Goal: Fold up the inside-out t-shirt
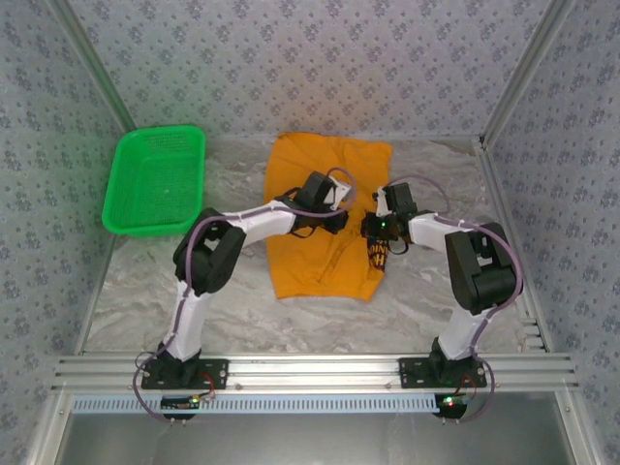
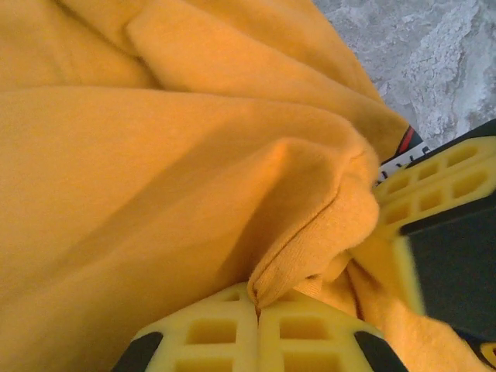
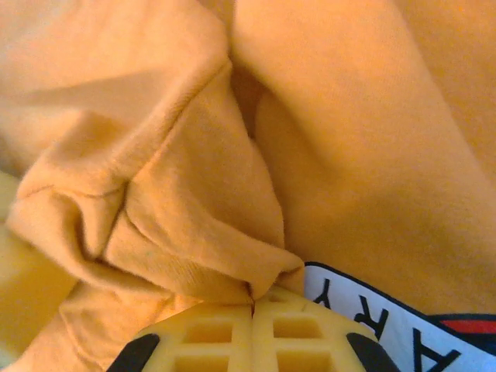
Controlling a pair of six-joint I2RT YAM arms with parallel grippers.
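Near the middle of the table, the left gripper is clamped tight on a raised fold of the t-shirt. Just beside it, the right gripper is likewise pinched on bunched cloth next to a white printed patch. The shirt lies spread toward the far edge, with a green basket far left, apart.
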